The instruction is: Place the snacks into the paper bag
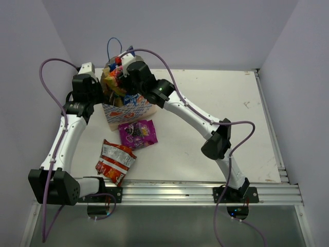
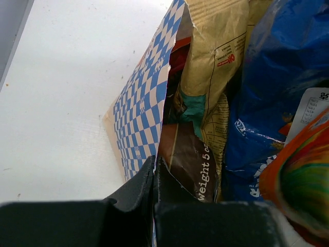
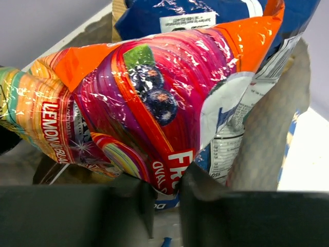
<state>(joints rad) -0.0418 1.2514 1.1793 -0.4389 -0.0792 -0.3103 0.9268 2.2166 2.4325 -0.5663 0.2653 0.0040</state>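
Observation:
The paper bag stands at the back left, stuffed with snacks. My left gripper is shut on its checkered left wall; in the left wrist view the gripper pinches the paper beside a brown packet, a tan packet and a blue packet. My right gripper is over the bag's mouth. In the right wrist view it holds the lower end of an orange and pink-purple candy packet, above a blue-white packet. A purple packet and a silver-red chips packet lie on the table.
The white table ends in a metal rail at the near edge. Grey walls close the back and sides. Purple cables loop above both arms. The bag's blue cord handle sticks up behind it.

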